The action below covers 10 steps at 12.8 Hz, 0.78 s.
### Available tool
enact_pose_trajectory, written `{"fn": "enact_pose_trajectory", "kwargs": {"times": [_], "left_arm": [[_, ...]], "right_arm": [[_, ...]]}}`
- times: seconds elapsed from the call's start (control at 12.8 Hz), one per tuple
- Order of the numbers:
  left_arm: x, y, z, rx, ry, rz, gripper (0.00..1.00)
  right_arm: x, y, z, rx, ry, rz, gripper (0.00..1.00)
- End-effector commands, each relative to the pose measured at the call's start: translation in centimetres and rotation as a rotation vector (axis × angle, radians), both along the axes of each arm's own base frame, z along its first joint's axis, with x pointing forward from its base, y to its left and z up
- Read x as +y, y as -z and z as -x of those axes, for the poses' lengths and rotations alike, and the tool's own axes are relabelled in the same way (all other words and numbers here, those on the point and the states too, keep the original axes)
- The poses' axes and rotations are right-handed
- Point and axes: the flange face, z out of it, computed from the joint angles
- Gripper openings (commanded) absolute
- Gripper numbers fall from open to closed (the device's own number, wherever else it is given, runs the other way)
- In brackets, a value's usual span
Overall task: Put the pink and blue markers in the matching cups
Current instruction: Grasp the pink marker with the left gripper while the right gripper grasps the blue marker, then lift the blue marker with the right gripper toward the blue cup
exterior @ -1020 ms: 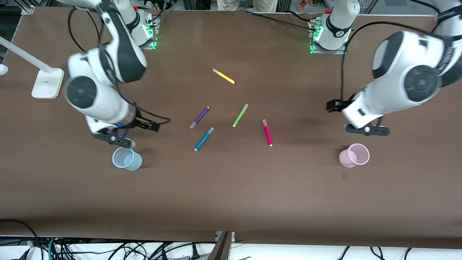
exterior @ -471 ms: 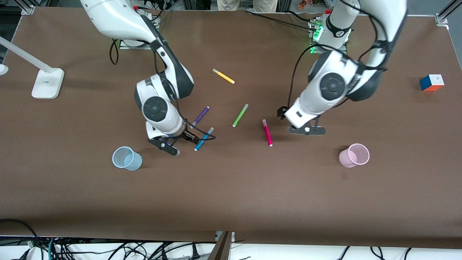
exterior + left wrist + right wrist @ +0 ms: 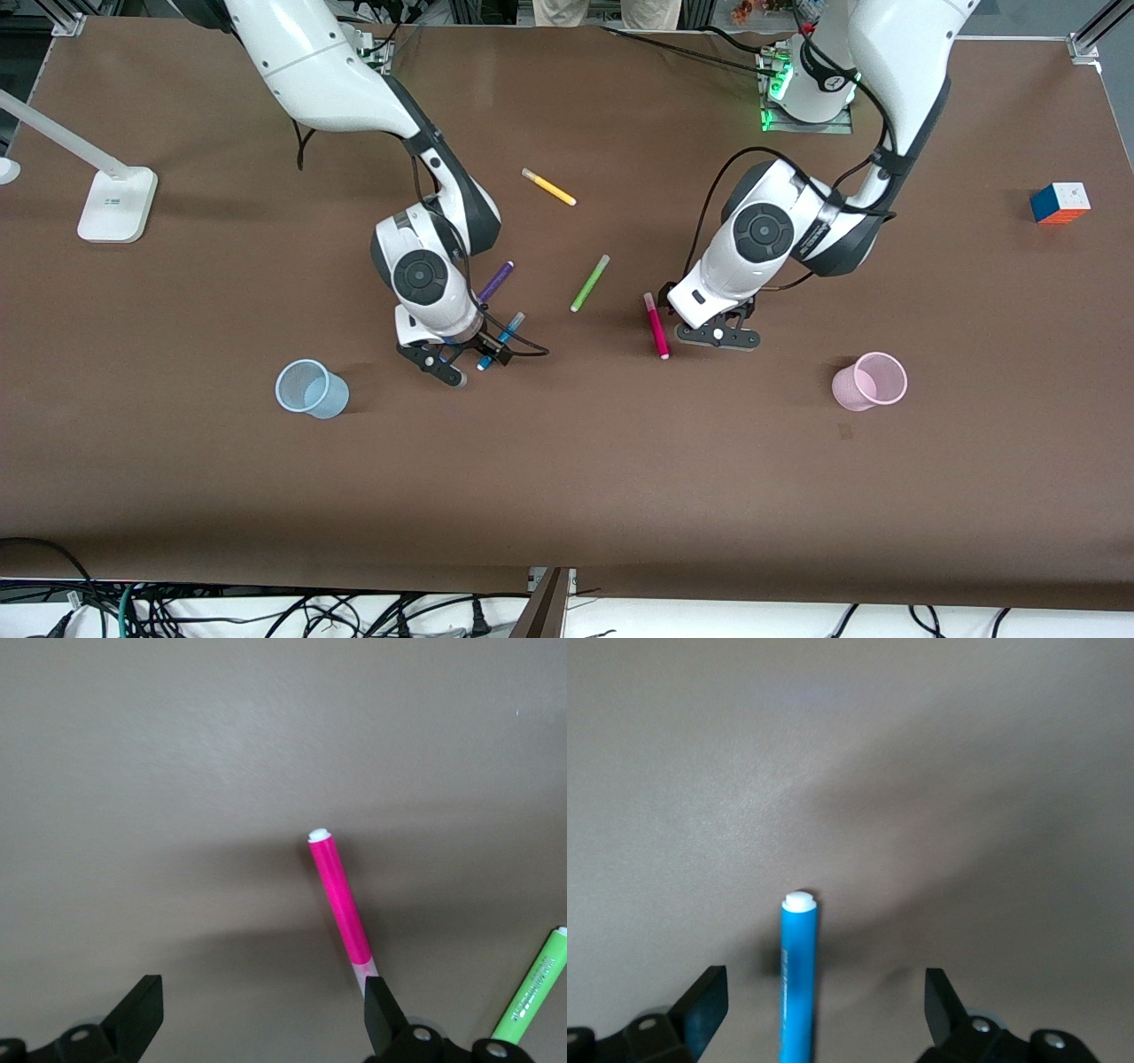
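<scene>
The blue marker [image 3: 505, 337] lies on the brown table, partly under my right gripper [image 3: 461, 359]. In the right wrist view the blue marker [image 3: 799, 983] lies between the open jaws of my right gripper [image 3: 824, 1003], not touched. The pink marker [image 3: 656, 326] lies beside my left gripper [image 3: 718, 337], which is open and low over the table. In the left wrist view the pink marker [image 3: 339, 904] has its capped end at one fingertip [image 3: 381, 1014] of my left gripper [image 3: 263, 1010]. The pale blue cup [image 3: 310, 388] stands toward the right arm's end. The pale pink cup [image 3: 870, 381] stands toward the left arm's end.
A purple pen [image 3: 490, 285], a lime-green pen [image 3: 590, 283] and a yellow pen [image 3: 548, 187] lie mid-table, farther from the front camera than the two markers. The green pen also shows in the left wrist view [image 3: 532, 992]. A colour cube [image 3: 1060, 203] and a white lamp base [image 3: 115, 204] sit at the table's ends.
Both arms have swung in from the cups toward the middle. The right gripper has come over the blue marker, and the left gripper has come beside the pink marker. The markers have not moved.
</scene>
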Motion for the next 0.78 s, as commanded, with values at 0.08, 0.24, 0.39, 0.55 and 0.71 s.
{"fn": "enact_pose_trajectory", "kwargs": {"times": [0.08, 0.24, 0.39, 0.55, 0.71], "left_arm": [[-1.9, 3.4, 0.1, -0.028, -0.006, 0.03, 1.0], [-3.5, 4.1, 1.0, -0.017, -0.023, 0.028, 1.0], [-3.7, 6.3, 1.7, 0.019, -0.03, 0.021, 1.0], [-4.4, 6.5, 2.3, 0.027, -0.078, 0.011, 1.0], [-4.8, 6.6, 2.5, 0.031, -0.111, 0.008, 1.0]], "right_arm": [[2.1, 2.0, 0.4, -0.039, 0.011, -0.027, 0.99], [2.1, 2.0, 0.4, -0.04, 0.004, -0.028, 0.99], [2.4, 1.9, 0.6, -0.039, 0.0, -0.03, 0.98], [2.5, 1.8, 0.7, -0.039, -0.003, -0.03, 0.98], [2.6, 1.6, 0.7, -0.039, -0.007, -0.03, 0.92]]}}
